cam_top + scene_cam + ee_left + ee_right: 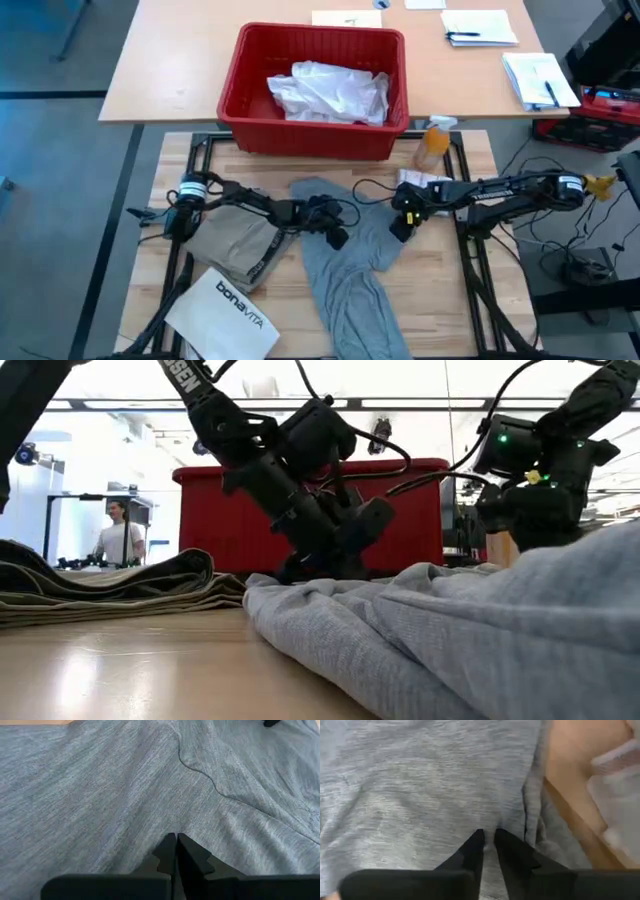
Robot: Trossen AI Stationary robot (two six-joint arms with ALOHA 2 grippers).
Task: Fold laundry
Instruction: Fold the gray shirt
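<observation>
Two grippers meet over the grey T-shirt point(345, 265), which sprawls across the middle of the wooden table point(440, 290). Its long axis runs from the far middle of the table, near the red basket point(312, 95), toward the near edge, ending in a narrower tail at the front. The upper part spreads wider, with rumpled folds between the two arms.

The left gripper point(335, 235) lies on the shirt's upper left portion. In the left wrist view its fingers point(167, 852) are pressed together with only a hairline gap, tips down against the grey cloth; whether any fabric is pinched between them cannot be told. The right gripper point(402, 225) sits at the shirt's upper right edge. In the right wrist view its fingers point(475, 847) stand a narrow slit apart, tips against the cloth beside a fold at the garment's border, and a grip on the fabric cannot be confirmed.

A khaki-tan garment point(232, 245) lies folded flat just left of the T-shirt, under the left arm. A white bag printed "bonavita" point(225, 310) rests at the near left corner, touching the khaki piece. White clothing point(330, 92) is heaped in the red basket. An orange spray bottle point(433, 145) stands beside the basket's right end.
</observation>
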